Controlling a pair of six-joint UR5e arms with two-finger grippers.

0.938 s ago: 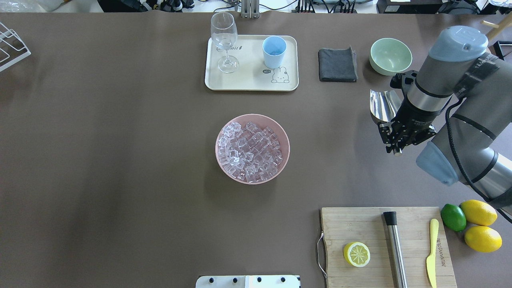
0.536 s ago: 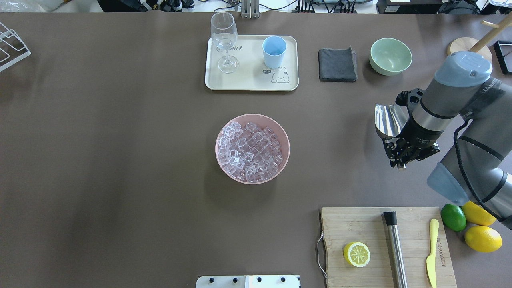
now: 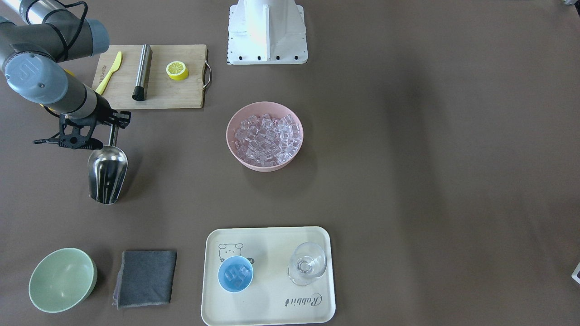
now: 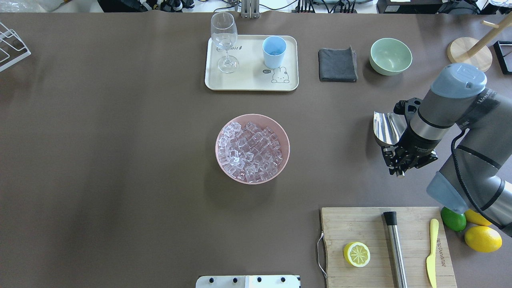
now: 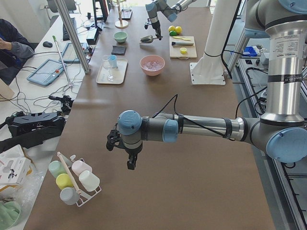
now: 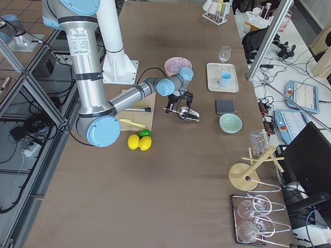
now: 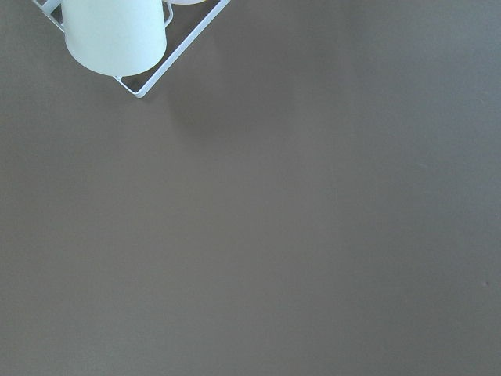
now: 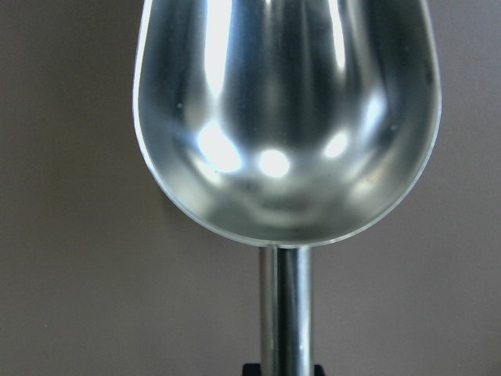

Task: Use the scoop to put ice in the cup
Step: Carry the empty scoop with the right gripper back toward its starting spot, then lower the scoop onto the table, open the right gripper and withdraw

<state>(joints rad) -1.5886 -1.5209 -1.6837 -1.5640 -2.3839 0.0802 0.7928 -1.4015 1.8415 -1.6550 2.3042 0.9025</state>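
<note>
Tray [image 3: 272, 280]: script word "Rabbit" near one short edge, beside stemmed glass [image 3: 307, 269]; speech bubble by rabbit drawing [image 4: 281, 75], seemingly "hi".
Cutting board [image 4: 348, 224]: engraved word beside yellow knife [image 4: 432, 252], illegible.
Right arm joint cap [image 3: 28, 69]: "UR" logo.

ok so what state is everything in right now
right gripper: shut on the scoop handle
scoop: empty, held by its handle
left gripper: empty; open or shut, cannot tell, side view only
cup: upright on the tray, some ice inside
pink bowl: full of ice
wine glass: upright, empty
green bowl: upright, empty
lemon half: cut face up
</note>
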